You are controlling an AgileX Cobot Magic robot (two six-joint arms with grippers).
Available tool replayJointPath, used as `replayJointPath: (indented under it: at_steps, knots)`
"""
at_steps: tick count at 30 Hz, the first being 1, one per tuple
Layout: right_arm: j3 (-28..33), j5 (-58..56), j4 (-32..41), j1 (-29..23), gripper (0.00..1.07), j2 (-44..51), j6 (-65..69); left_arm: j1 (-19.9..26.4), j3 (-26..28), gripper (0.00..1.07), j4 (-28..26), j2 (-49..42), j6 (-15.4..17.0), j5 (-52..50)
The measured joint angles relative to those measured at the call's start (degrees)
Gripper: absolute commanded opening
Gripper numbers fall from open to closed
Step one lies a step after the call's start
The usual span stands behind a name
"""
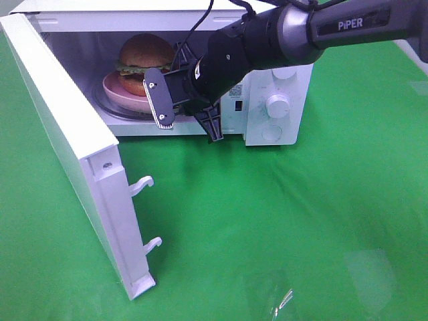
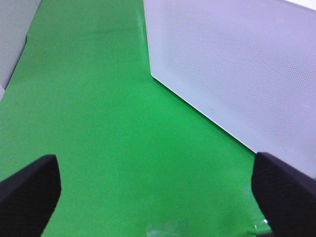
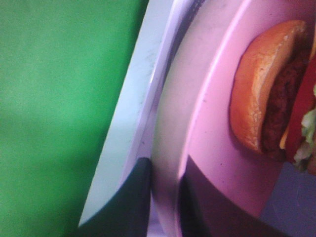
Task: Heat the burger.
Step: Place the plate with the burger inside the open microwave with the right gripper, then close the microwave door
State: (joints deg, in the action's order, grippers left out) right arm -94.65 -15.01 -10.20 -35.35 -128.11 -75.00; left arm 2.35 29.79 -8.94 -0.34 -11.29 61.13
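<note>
My right end effector (image 3: 165,195) is narrow, its two fingers set either side of the rim of the round pink plate (image 1: 115,89), which fills the gap between them. The tall burger with its glossy brown bun and frilly green lettuce (image 1: 146,57) sits on that plate inside the white microwave oven (image 1: 277,87). The step in hand, as I judge it, is letting go cleanly: part just enough to clear the rim, then draw straight out and level, so the plate isn't dragged along. The white oven door (image 1: 67,134) stands wide open, latch hooks (image 1: 142,184) jutting. My left end effector (image 2: 155,170) is spread wide, holding nothing, above the green counter (image 2: 98,123) beside that door.
</note>
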Motion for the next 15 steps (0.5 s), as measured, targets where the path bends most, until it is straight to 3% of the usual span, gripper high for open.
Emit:
replayJointPath:
  at_steps: [2, 8, 15]
  knots:
    - [-0.06, 0.8, 0.0, 0.0, 0.2, 0.0, 0.0, 0.0, 0.0, 0.98, 0.0, 0.0, 0.0, 0.0]
    - [-0.46, 1.89, 0.11, 0.0, 0.39, 0.29, 0.34, 0.0, 0.0, 0.98, 0.0, 0.0, 0.0, 0.0]
    - [-0.46, 1.09, 0.11, -0.69, 0.42, 0.63, 2.06, 0.0, 0.0, 0.98, 0.0, 0.0, 0.0, 0.0]
